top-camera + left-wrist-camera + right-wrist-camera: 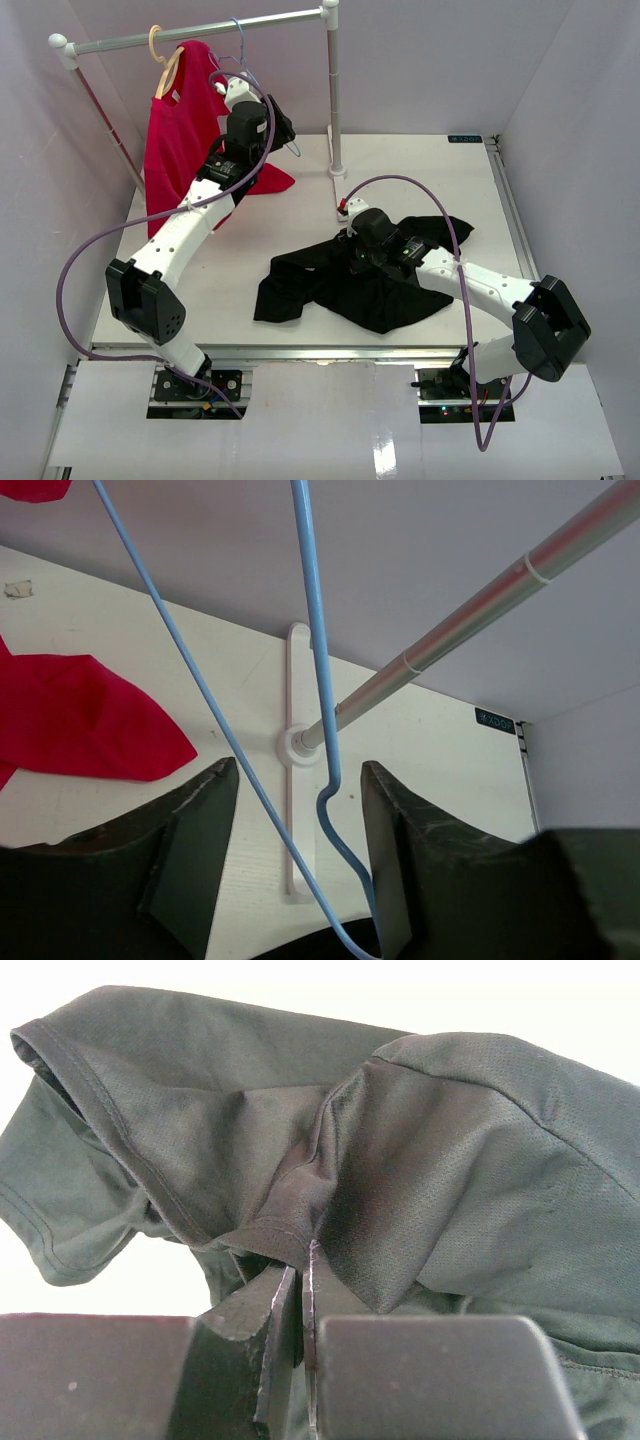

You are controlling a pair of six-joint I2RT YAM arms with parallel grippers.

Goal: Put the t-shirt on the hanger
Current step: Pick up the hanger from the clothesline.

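We look down from above and behind the arm bases onto the whole table (420, 175), with the rack post (334, 100) on its far side. Our left wrist view sits close beside that post (450, 630), facing its foot past the hanger (312, 630). Our right wrist view, on the near side of the post, presses against the t-shirt (450, 1160). The overhead view takes in both spots.

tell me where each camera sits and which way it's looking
top external: above and behind the bases, looking down on the table; shows the left arm and right arm whole.
left wrist: on the raised left arm, looking past the open left gripper at the hanger wire between its jaws, with the rack post and table beyond.
right wrist: low on the right arm, looking closely at the t-shirt; the right gripper is shut on a fold.
shared: top external and left wrist both show the red shirt and rack post.
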